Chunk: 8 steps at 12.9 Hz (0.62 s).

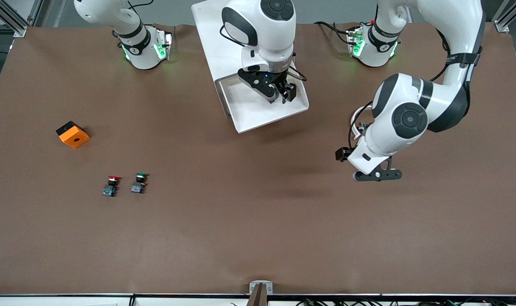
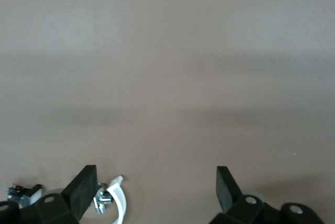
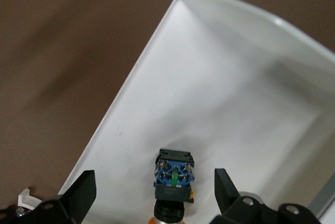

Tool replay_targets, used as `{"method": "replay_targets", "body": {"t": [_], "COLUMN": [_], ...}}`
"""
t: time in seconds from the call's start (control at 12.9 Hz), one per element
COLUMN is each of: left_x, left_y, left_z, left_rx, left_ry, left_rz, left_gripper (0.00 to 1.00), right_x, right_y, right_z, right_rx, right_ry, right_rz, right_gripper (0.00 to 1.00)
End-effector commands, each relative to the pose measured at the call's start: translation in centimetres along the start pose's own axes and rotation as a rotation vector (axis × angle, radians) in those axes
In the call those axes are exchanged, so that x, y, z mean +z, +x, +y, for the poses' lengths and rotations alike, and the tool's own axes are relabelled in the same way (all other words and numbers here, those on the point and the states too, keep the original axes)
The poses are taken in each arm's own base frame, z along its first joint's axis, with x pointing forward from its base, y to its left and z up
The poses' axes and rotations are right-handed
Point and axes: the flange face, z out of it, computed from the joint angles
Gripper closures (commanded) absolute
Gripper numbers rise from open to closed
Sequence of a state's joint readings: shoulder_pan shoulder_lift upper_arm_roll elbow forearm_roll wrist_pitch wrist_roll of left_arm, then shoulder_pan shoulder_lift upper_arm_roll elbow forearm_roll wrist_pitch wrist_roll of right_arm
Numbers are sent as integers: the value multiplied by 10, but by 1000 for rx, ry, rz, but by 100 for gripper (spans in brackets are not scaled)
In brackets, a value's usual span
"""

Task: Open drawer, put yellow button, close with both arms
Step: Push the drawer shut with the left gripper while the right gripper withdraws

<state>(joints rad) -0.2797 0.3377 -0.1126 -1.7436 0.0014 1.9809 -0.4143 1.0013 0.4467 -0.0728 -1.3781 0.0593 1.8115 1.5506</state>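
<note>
Yellow button (image 3: pixel 174 182) lying in the pulled-out drawer (image 1: pixel 258 117), right claw (image 3: pixel 154 195) hanging just over it with fingers spread and letting go, left claw (image 1: pixel 379 174) moving wide open over bare desk (image 1: pixel 258 221), red button (image 1: pixel 111 185) and green button (image 1: pixel 139 182) sitting nearer the camera.

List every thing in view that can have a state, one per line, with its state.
drawer: pulled open, yellow button inside.
yellow button: lying in the drawer, released.
right gripper: over the open drawer, fingers open.
left gripper: open, holding nothing, moving over bare table.
red button: on the table.
green button: on the table.
</note>
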Motion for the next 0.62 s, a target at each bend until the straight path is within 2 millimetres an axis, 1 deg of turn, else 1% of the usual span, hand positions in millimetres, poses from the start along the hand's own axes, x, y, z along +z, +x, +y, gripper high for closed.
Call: {"method": "replay_targets", "body": {"t": [0.0, 0.16, 0.23, 0.47, 0.54], "left_x": [8, 17, 17, 18, 19], "left_y": [-18, -36, -45, -72, -77], "left_z": [31, 64, 81, 125, 131], "left_rx": [-40, -12, -13, -58, -62], "left_ry": [-19, -26, -32, -54, -69], "left_rz": [-13, -35, -40, -60, -77], "left_gripper": [0, 0, 0, 0, 0], "right_x": [-37, -64, -71, -86, -91], "right_y": [69, 118, 159, 250, 275], "right_z": [10, 27, 42, 89, 103], "right_rx": [-104, -195, -230, -376, -392], "right_ry": [-10, 15, -1, -40, -39], "right_rz": [-4, 0, -9, -41, -43], "right_gripper": [0, 0, 0, 0, 0]}}
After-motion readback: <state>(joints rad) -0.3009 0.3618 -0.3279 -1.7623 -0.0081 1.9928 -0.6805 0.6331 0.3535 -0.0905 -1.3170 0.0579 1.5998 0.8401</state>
